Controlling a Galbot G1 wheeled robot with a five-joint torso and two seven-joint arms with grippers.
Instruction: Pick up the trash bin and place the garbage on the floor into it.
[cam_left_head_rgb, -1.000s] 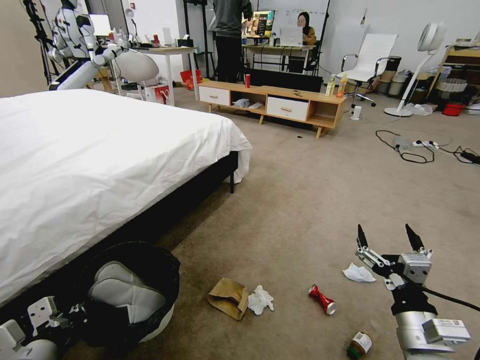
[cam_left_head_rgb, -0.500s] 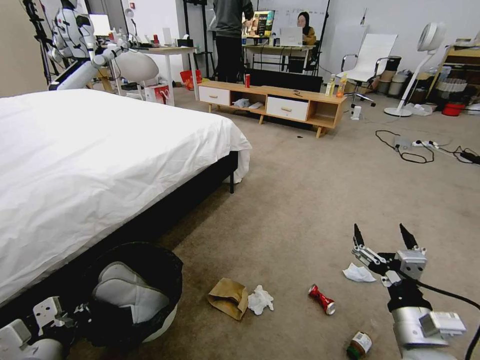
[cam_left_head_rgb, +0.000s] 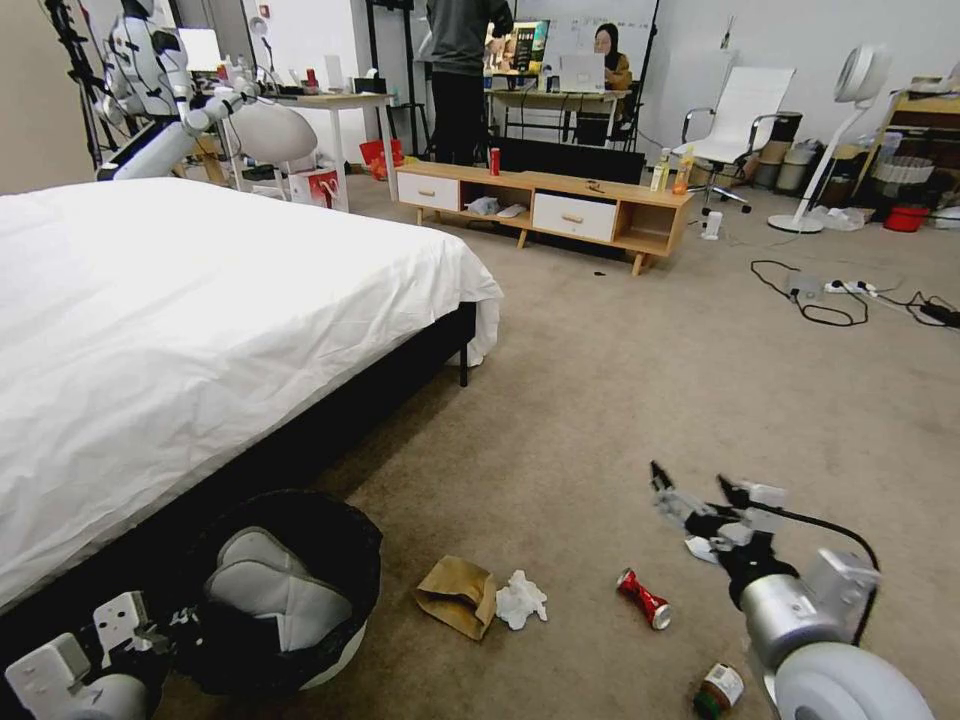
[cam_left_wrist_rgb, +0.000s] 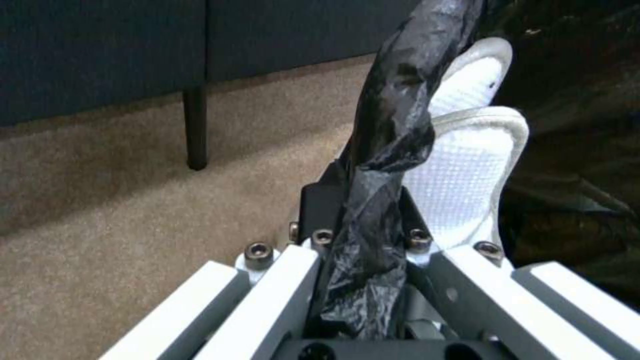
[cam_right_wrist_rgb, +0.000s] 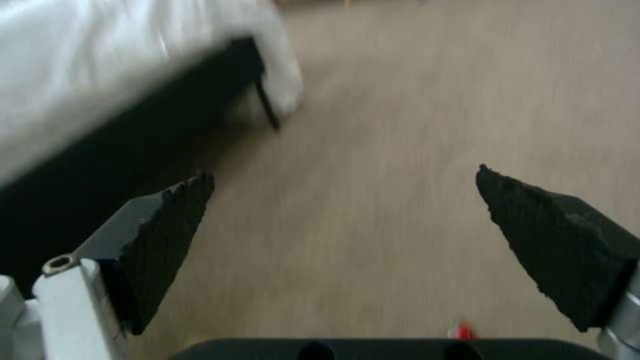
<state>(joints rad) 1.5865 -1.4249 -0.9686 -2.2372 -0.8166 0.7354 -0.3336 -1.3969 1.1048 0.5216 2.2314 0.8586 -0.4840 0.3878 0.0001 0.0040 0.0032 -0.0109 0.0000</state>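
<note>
The trash bin (cam_left_head_rgb: 300, 660), white with a black bag, hangs at the lower left beside the bed, with white padded items inside. My left gripper (cam_left_head_rgb: 140, 630) is shut on its bag-covered rim (cam_left_wrist_rgb: 393, 130), and the left wrist view shows my left gripper (cam_left_wrist_rgb: 360, 205) pinching the black plastic. The garbage lies on the floor (cam_left_head_rgb: 600, 400): a brown paper bag (cam_left_head_rgb: 458, 596), a white tissue (cam_left_head_rgb: 521, 600), a crushed red can (cam_left_head_rgb: 643, 598), and a small green-capped bottle (cam_left_head_rgb: 718, 690). My right gripper (cam_left_head_rgb: 690, 478) (cam_right_wrist_rgb: 343, 172) is open above another tissue (cam_left_head_rgb: 697, 547), just right of the can.
The white-sheeted bed (cam_left_head_rgb: 180, 320) with a dark frame fills the left side. A low wooden console (cam_left_head_rgb: 560, 210) stands at the back. Cables (cam_left_head_rgb: 820, 300) and a standing fan (cam_left_head_rgb: 830, 130) are at the far right. Open carpet stretches between the bed and the cables.
My right gripper has swung left and turned at the wrist, now pointing toward the bed side. The bin and left gripper have shifted slightly to the right.
</note>
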